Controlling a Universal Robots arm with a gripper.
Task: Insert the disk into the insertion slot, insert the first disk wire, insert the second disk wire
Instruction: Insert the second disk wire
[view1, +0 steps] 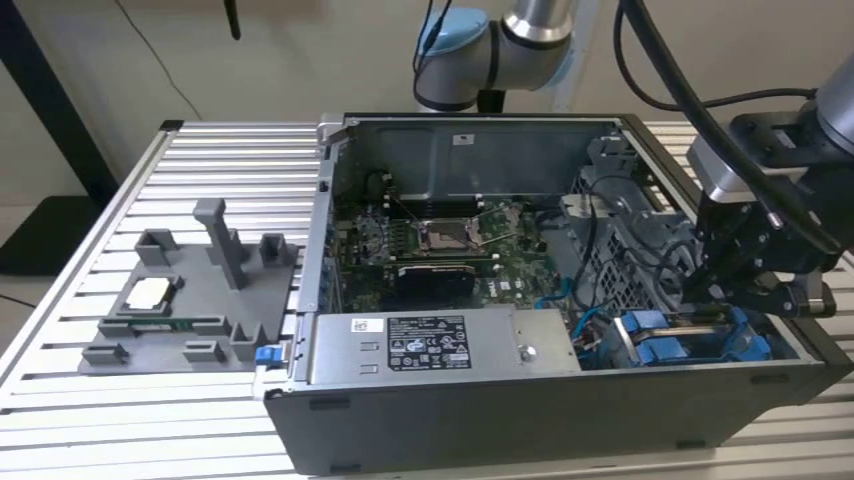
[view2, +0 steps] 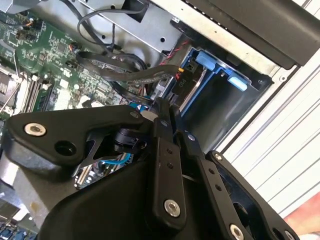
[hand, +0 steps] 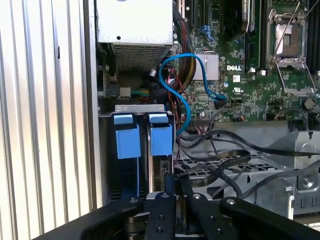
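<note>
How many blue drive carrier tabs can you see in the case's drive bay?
2. In the first wrist view, the blue carrier tabs sit side by side in the insertion slot: one nearer the case wall, the other nearer the blue cable. More may be hidden behind the end effector.

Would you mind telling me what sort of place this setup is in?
Probably a robotics lab or test bench: an open computer case lies on a ribbed aluminium table, beside a grey parts fixture, with a robot arm behind.

A slatted metal table (view1: 200, 150) carries the computer case (view1: 534, 420) and a grey fixture tray (view1: 147, 345).
</note>
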